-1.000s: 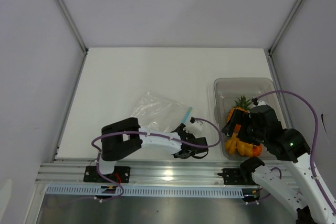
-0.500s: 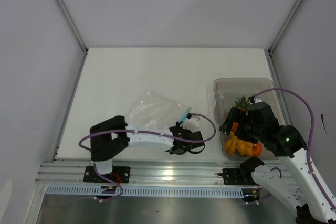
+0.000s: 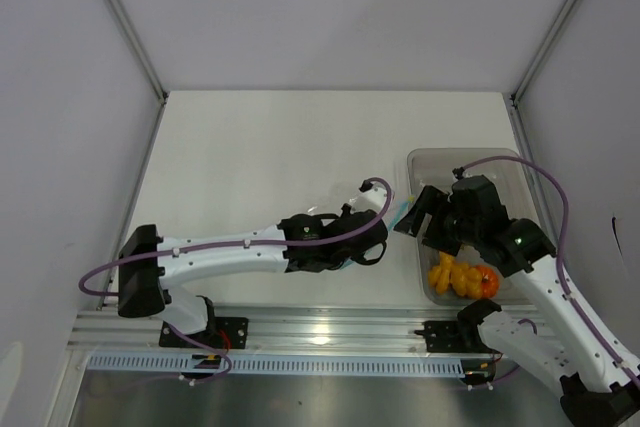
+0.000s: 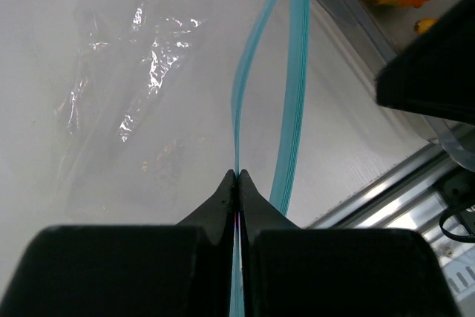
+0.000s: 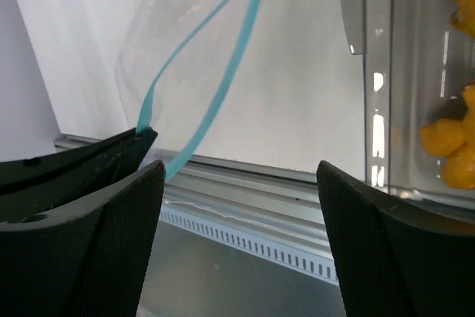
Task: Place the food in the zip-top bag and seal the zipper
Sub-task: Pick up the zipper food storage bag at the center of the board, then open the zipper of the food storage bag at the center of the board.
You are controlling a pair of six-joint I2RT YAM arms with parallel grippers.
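One lip of the thin teal zipper strip (image 4: 297, 50) sat pinched in the left hand (image 4: 237, 176) (spread right hand (image 5: 239, 168) just beside).

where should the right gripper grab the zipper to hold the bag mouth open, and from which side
Probably the free lip of the zipper, the strip the left gripper is not pinching, around its middle. Come from the bin side with the open right gripper, one finger slipped between the strips: they bow apart there, and the free one lies nearest the bin.
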